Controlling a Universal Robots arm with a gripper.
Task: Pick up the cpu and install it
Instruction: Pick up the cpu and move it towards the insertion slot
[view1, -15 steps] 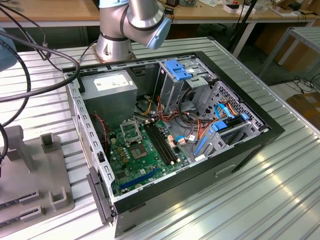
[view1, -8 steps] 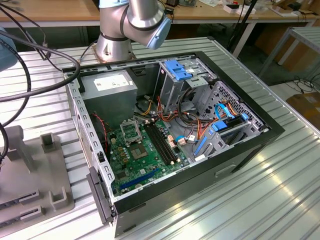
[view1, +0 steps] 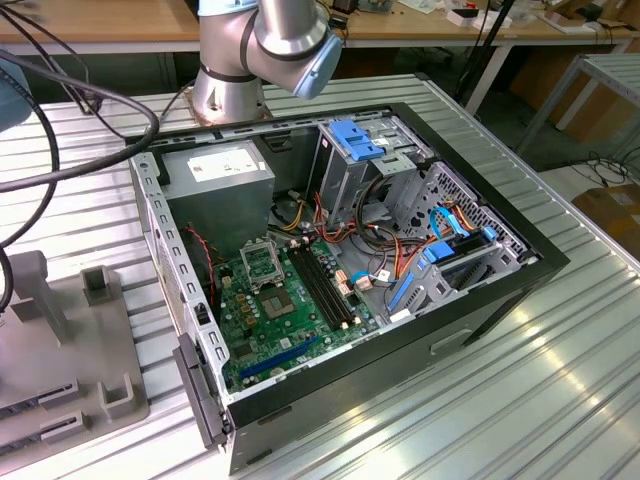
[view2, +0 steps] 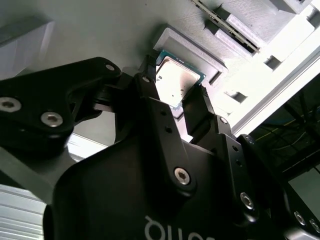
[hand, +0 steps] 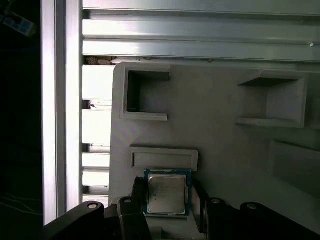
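Gripper (hand: 168, 196): straddling cpu (hand: 166, 192); clamped or apart, cannot tell.
Tray (view1: 70, 345): lower left, exterior view.
Tip: squeeze opposite edges squarely, lift level.

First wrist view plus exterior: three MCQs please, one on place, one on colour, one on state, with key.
1. Where does the cpu lie?
A) on the floor
B) on the grey fixture
C) in a person's hand

2. What colour is the motherboard?
A) red
B) black
C) green

3. How is the computer case?
A) open, insides exposed
B) closed, panel on
C) wrapped in film

Key:
1 B: both wrist views show the cpu resting flat on the grey fixture.
2 C: the exterior view shows a green board.
3 A: the exterior view looks straight onto the motherboard inside.
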